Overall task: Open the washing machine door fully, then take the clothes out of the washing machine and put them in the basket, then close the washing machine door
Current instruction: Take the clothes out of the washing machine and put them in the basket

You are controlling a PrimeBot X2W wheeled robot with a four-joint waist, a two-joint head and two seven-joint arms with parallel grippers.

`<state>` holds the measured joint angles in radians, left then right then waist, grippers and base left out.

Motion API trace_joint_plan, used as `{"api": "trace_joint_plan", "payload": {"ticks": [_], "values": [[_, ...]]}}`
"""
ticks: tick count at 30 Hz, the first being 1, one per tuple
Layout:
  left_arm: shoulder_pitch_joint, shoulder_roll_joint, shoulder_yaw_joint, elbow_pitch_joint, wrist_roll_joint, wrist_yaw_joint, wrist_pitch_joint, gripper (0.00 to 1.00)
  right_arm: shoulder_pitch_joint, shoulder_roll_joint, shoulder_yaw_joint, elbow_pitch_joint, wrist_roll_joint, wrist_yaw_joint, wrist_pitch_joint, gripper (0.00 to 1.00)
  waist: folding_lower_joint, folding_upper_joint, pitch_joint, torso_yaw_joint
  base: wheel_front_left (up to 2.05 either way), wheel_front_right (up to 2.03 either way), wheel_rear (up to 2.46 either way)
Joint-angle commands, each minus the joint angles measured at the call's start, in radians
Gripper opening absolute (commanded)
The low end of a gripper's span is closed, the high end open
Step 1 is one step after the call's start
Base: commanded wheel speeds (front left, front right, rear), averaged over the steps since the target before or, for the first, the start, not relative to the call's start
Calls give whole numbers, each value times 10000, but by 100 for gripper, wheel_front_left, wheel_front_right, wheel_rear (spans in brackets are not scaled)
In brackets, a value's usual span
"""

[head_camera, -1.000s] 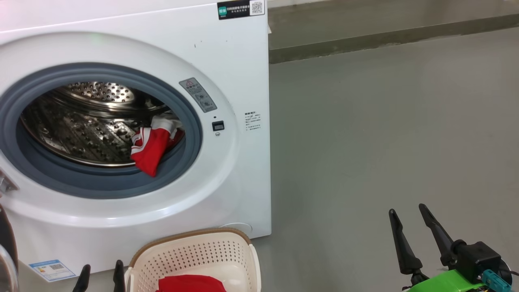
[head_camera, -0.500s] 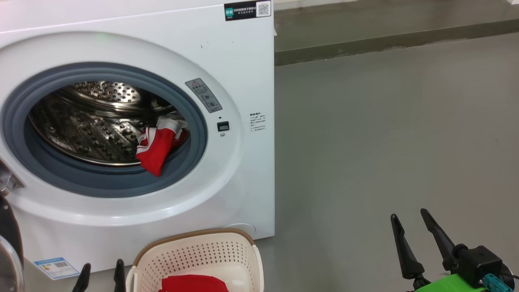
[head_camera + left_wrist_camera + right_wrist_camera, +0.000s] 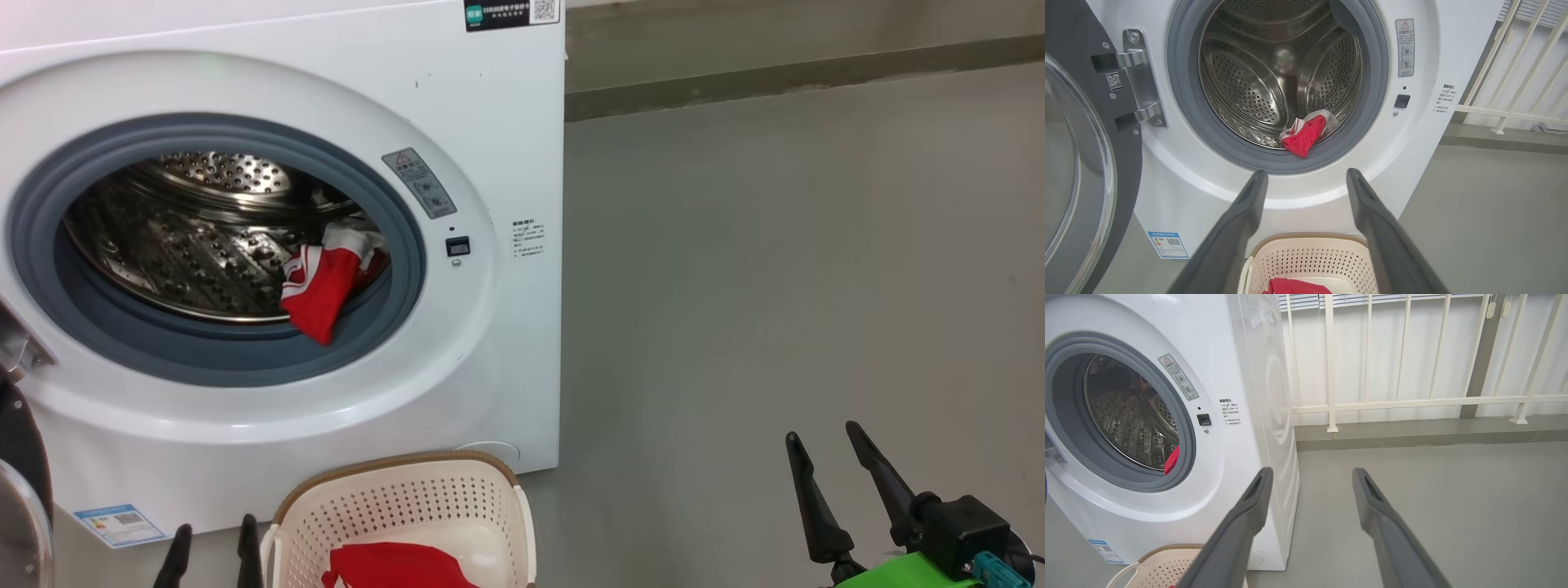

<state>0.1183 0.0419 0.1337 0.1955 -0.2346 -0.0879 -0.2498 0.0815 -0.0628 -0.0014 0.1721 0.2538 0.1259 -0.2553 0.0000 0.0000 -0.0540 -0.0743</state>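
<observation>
washing machine door (image 3: 1086,171) swung wide at far left so the drum (image 3: 204,237) is reachable. one of the clothes (image 3: 322,286) slumps on the washing machine's (image 3: 490,122) grey lip (image 3: 204,359), centre-left, another already in the basket (image 3: 408,498) parked right below (short drop, i'd guess). left gripper (image 3: 215,524), btm left, & right gripper (image 3: 820,431), btm right: both spread, empty.

The basket (image 3: 406,504) stands before the washing machine (image 3: 495,155), clothes (image 3: 322,287) seemingly straddling its ring (image 3: 204,364).

The washing machine door (image 3: 1086,163) stands swung wide left, leaving the washing machine (image 3: 506,163) mouth unblocked. The basket (image 3: 408,502) occupies the floor (image 3: 775,286) below it; rightward the floor is open
</observation>
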Motion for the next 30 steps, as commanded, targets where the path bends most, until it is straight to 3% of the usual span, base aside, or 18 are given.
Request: {"api": "trace_joint_plan", "payload": {"ticks": [1,12,30], "values": [[-584,84,221,-51,-133,53,-120,100,-197,-114,191,-207,27,48,-65,100,0,0,21,10,0,0,0],[-1809,206,268,998,-378,-90,-120,100,-489,-138,262,6,54,48,-65,100,0,0,362,18,0,0,0],[-5881,910,91,3613,-809,-275,-120,100,-1486,-264,648,46,-83,48,-65,100,0,0,2041,9,0,0,0]]}}
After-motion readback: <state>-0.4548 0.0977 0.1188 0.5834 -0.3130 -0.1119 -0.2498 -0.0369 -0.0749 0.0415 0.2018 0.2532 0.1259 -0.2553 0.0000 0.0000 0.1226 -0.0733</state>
